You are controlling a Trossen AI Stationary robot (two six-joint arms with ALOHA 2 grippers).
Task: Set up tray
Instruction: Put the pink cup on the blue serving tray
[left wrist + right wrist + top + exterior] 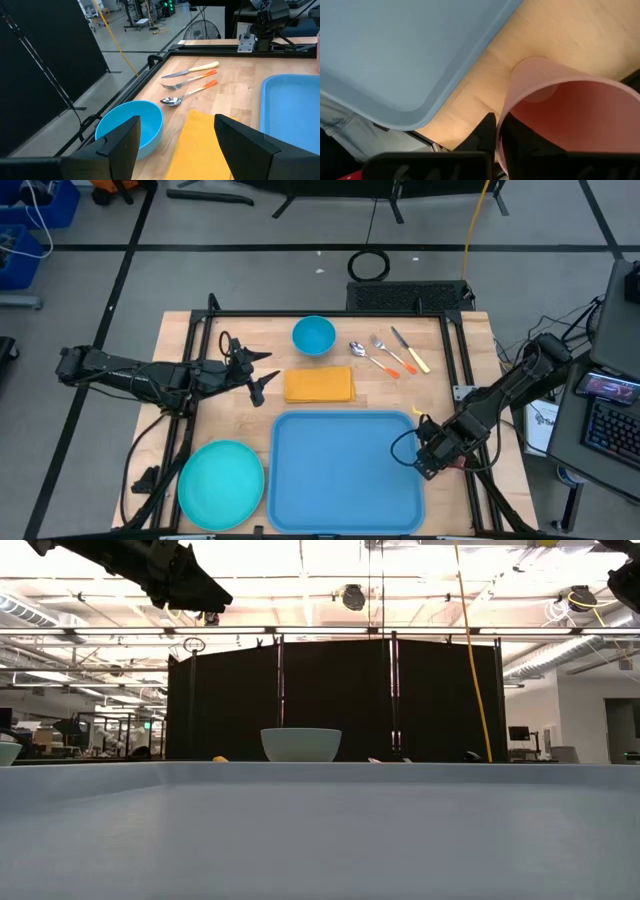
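lying at the front middle of the tabletop (470, 340), the tray (340, 470) is seen flat; beside its right edge the right claw (428, 460) is closed on the rim of a pink cup (560, 115); the left claw (258, 372) is held open above the tabletop, near the orange napkin (318, 385)

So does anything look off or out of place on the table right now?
Nothing spilled or damaged. One oddity: a pink cup is pinched by its rim in the right gripper off the tray's right edge, not on it. The tray is empty.
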